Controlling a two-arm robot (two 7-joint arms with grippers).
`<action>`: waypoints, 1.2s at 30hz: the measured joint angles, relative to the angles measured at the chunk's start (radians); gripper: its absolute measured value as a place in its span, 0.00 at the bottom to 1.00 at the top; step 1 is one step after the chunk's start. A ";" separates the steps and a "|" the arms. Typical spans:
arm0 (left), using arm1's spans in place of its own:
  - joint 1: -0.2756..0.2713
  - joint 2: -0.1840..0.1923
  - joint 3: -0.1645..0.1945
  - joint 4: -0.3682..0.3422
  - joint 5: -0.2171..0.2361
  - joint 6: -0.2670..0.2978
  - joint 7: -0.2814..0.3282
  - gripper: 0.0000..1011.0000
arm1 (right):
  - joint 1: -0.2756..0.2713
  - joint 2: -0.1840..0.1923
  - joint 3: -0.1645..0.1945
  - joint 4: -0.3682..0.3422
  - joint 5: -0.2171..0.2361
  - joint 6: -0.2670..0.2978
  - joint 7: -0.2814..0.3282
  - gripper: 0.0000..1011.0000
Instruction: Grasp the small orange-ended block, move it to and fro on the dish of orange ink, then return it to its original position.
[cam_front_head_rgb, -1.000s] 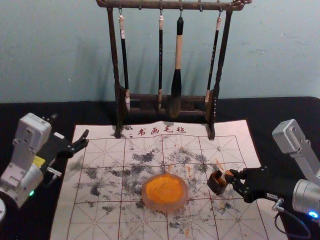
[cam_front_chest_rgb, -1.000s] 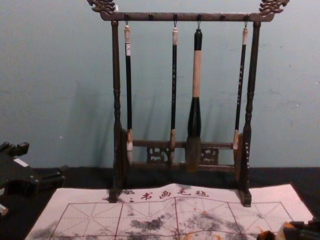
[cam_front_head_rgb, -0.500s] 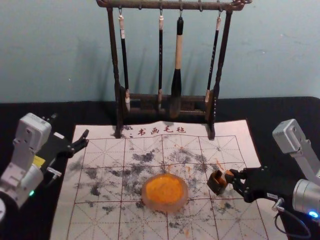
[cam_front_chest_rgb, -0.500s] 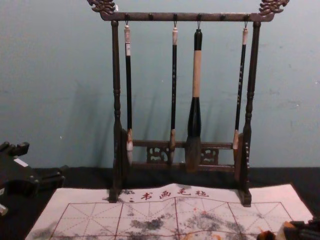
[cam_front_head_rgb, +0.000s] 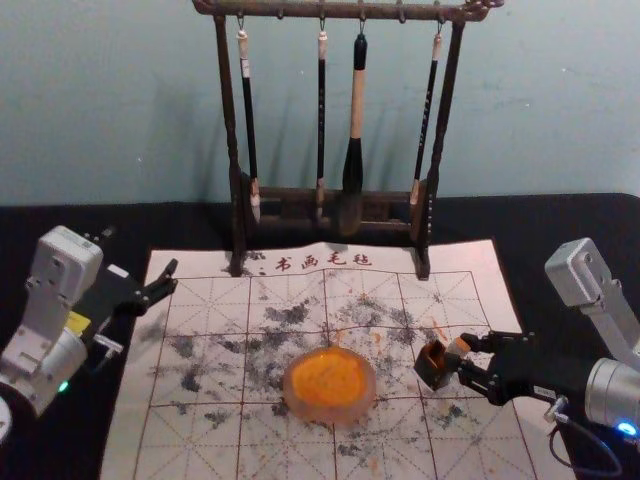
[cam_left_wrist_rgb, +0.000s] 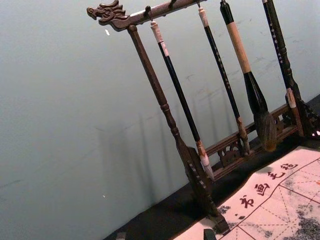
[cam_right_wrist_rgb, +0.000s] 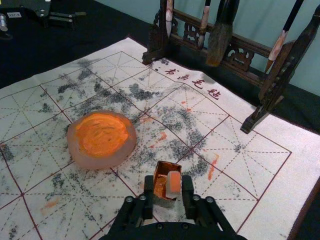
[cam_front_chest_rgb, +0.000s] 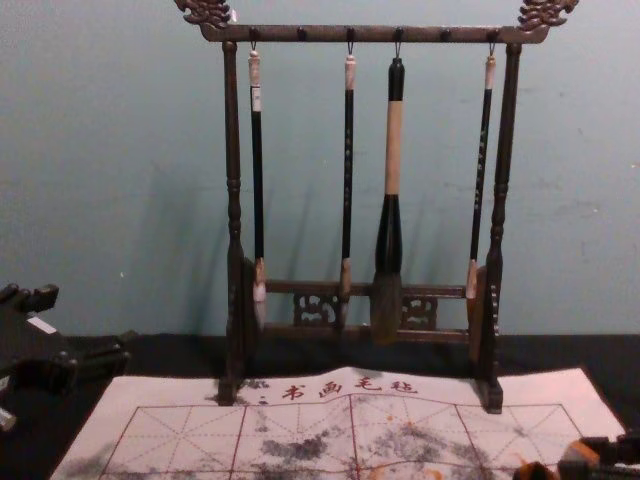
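Grid mat (cam_front_head_rgb: 205, 438) on black cloth (cam_front_head_rgb: 190, 228). Right gripper (cam_right_wrist_rgb: 168, 180) nearer, fingers spread round orange-ended block (cam_right_wrist_rgb: 174, 181), released; long axis unclear. Block by box (cam_right_wrist_rgb: 160, 183); dish (cam_front_head_rgb: 330, 412) between 8 and 9 o'clock. Left gripper (cam_front_head_rgb: 135, 259) idle, 10 o'clock from dish.

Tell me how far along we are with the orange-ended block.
Probably done: the inking, going by streaks in the ink dish, and the return, with the block at the small open box; I can't confirm its original spot.
In hand: release; the right gripper has spread its fingers around the block.
Left to do: likely just backing away.
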 joint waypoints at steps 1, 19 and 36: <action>0.000 0.000 0.000 0.000 0.000 0.000 0.000 0.99 | 0.000 0.000 0.000 0.000 0.000 0.000 0.000 0.33; 0.000 0.000 0.000 0.000 0.000 0.000 0.000 0.99 | 0.000 0.000 0.000 0.000 0.000 0.000 0.000 0.88; 0.000 0.000 0.000 0.000 0.000 0.000 0.000 0.99 | -0.014 -0.023 0.004 -0.019 -0.023 -0.038 -0.041 0.99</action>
